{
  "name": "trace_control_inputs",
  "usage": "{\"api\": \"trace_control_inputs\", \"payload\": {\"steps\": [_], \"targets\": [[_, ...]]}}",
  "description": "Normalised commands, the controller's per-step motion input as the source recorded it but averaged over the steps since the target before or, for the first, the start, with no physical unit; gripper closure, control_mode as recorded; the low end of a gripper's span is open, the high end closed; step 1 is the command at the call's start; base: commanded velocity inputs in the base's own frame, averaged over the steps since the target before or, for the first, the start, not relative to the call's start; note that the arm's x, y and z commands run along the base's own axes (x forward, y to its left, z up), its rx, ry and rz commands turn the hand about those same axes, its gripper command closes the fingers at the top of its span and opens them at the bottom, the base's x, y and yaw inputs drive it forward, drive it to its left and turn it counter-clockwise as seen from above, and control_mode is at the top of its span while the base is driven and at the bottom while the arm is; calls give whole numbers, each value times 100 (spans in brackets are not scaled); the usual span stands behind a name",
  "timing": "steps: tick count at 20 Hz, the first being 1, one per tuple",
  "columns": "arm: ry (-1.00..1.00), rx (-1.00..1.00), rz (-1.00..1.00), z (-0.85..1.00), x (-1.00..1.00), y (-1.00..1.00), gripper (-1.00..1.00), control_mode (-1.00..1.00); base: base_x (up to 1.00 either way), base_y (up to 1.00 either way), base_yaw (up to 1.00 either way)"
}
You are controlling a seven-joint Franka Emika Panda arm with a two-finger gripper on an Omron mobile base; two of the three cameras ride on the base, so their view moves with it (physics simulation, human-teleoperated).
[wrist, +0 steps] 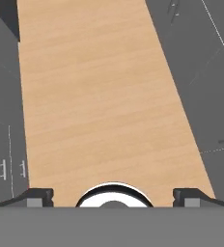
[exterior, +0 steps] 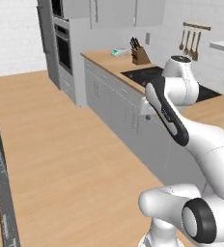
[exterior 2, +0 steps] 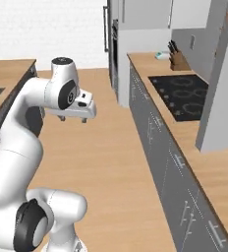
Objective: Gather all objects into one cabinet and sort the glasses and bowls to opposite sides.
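Note:
My gripper (exterior 2: 72, 118) hangs at the end of the folded arm over the wooden floor (wrist: 104, 96), pointing down between the two rows of grey units. It is open: the fingertips (wrist: 36, 196) stand far apart with nothing between them. The same gripper (exterior: 148, 114) sits in front of the grey drawer fronts. A grey wall cabinet (exterior 2: 221, 83) hangs over the counter at the right, and more closed wall cabinets (exterior: 114, 12) hang at the back. The mug, the tumbler and both bowls are out of view.
A wooden counter (exterior 2: 150, 66) with a black cooktop (exterior 2: 182, 96) and a knife block (exterior: 140, 55) runs along the right. An oven tower (exterior: 63, 48) stands at its far end. Another counter (exterior 2: 8, 74) lies to the left. Wide open floor runs between them.

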Motion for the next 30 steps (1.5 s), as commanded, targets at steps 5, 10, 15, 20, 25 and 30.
{"api": "trace_control_inputs", "payload": {"steps": [5, 10, 15, 20, 25, 30], "targets": [[0, 0, 0, 0, 0, 0, -100, 100, 100, 27, 23], [0, 0, 0, 0, 0, 0, -100, 100, 100, 0, 45], [0, 0, 0, 0, 0, 0, -100, 100, 100, 0, 38], [0, 0, 0, 0, 0, 0, -100, 100, 100, -20, 17], [0, 0, 0, 0, 0, 0, -100, 100, 100, -29, 7], [0, 0, 0, 0, 0, 0, -100, 100, 100, -33, 5]]}}
